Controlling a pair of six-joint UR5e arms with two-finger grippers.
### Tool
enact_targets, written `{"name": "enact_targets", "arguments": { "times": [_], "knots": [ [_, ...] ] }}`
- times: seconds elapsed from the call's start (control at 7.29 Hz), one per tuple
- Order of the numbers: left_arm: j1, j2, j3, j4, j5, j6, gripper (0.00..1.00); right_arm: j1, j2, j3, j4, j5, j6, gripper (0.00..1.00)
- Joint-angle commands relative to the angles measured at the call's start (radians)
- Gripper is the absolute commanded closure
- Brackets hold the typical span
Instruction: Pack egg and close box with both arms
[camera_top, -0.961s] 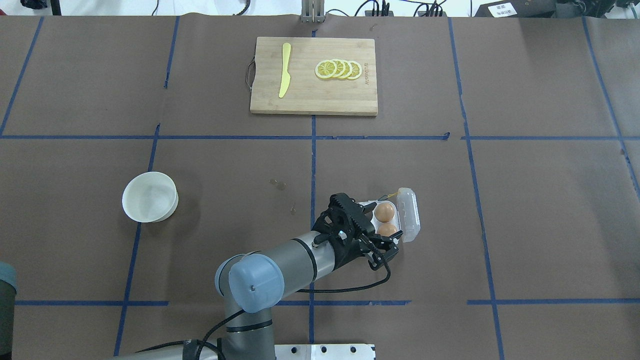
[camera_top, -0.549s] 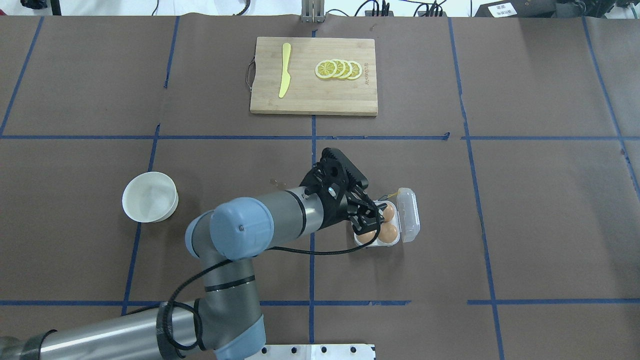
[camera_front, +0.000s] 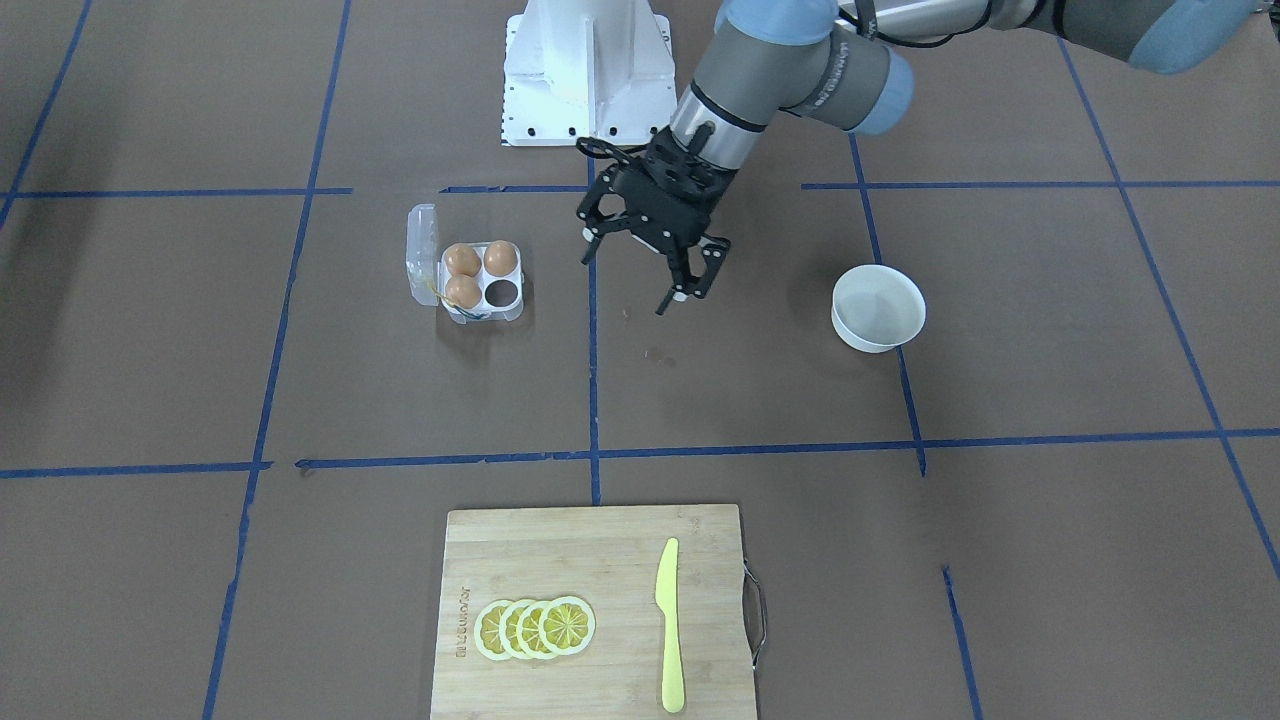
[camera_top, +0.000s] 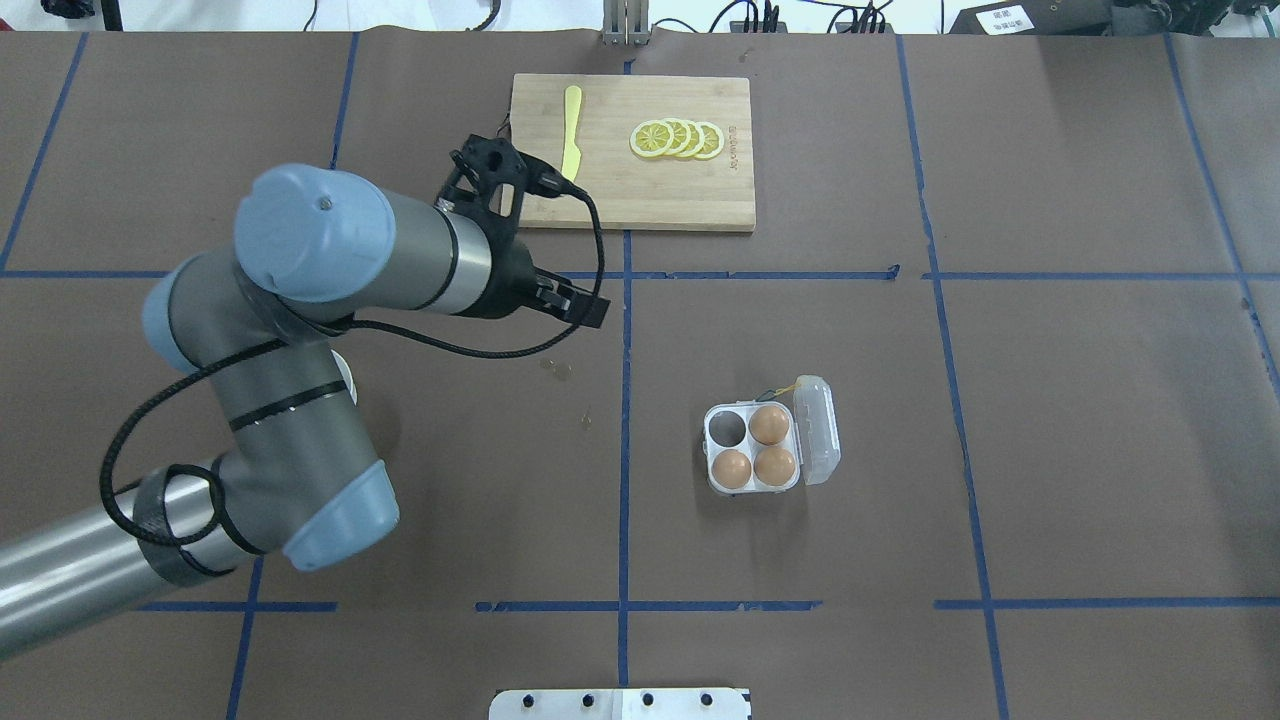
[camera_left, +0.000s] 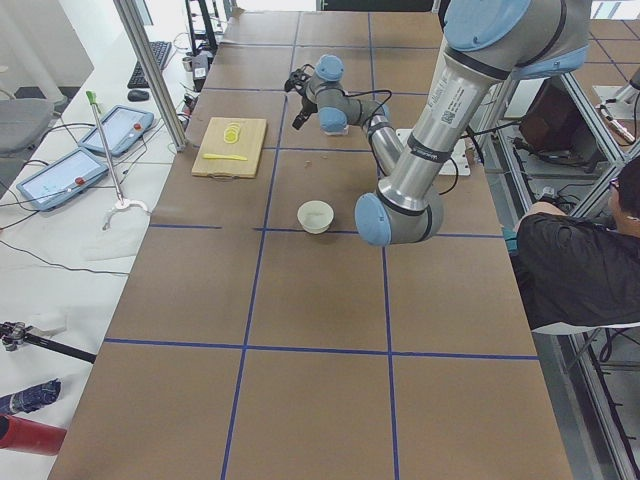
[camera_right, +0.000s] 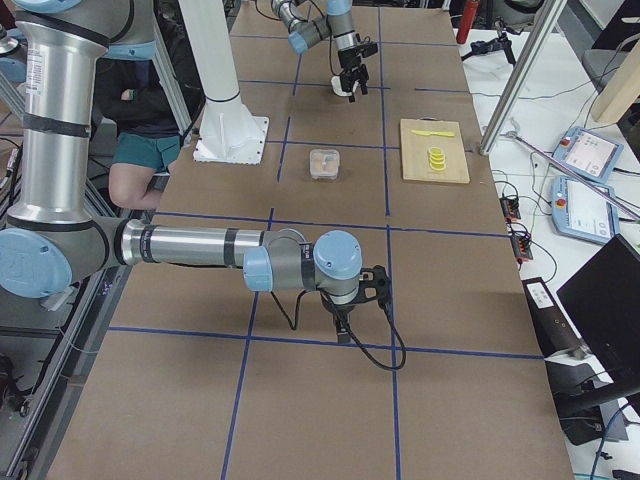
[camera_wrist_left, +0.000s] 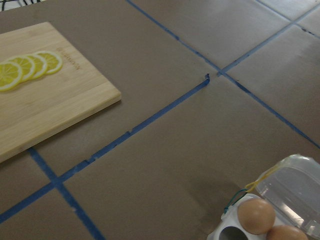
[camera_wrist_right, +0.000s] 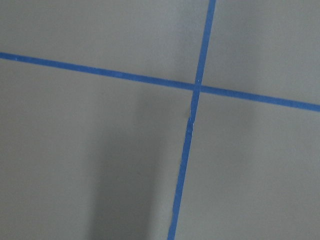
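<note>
The white box (camera_top: 752, 446) stands open right of the table's middle, its clear lid (camera_top: 820, 428) tipped back on the right. Three brown eggs sit in it: one (camera_top: 732, 468) in the near-left cup, two (camera_top: 768, 424) (camera_top: 776, 465) on the lid side. The far-left cup (camera_top: 728, 427) is empty. The box also shows in the front view (camera_front: 485, 312) and the left wrist view (camera_wrist_left: 227, 222). My left gripper (camera_front: 628, 282) (camera_top: 575, 300) is open and empty, raised above the table well left of the box. My right gripper (camera_right: 345, 322) shows only in the right side view; it is open and empty.
A round white bowl (camera_front: 878, 308) stands at the left, under my left arm in the overhead view. A wooden cutting board (camera_top: 640, 195) at the far edge holds lemon slices (camera_top: 678, 138) and a yellow knife (camera_top: 570, 140). Blue tape lines cross the brown table.
My left gripper has lifted off the box and swung far to the left and away. The near-left cup now holds an egg in full view.
</note>
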Motion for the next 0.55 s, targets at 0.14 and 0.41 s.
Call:
{"name": "enact_targets", "arguments": {
  "times": [0.14, 0.41],
  "knots": [
    [-0.2, 0.146, -0.016, 0.205, -0.104, -0.027, 0.0, 0.007, -0.012, -0.031, 0.326, 0.01, 0.226, 0.0],
    [-0.394, 0.257, 0.001, 0.207, -0.223, 0.14, 0.0, 0.007, -0.026, -0.025, 0.344, 0.042, 0.227, 0.0]
  ]
}}
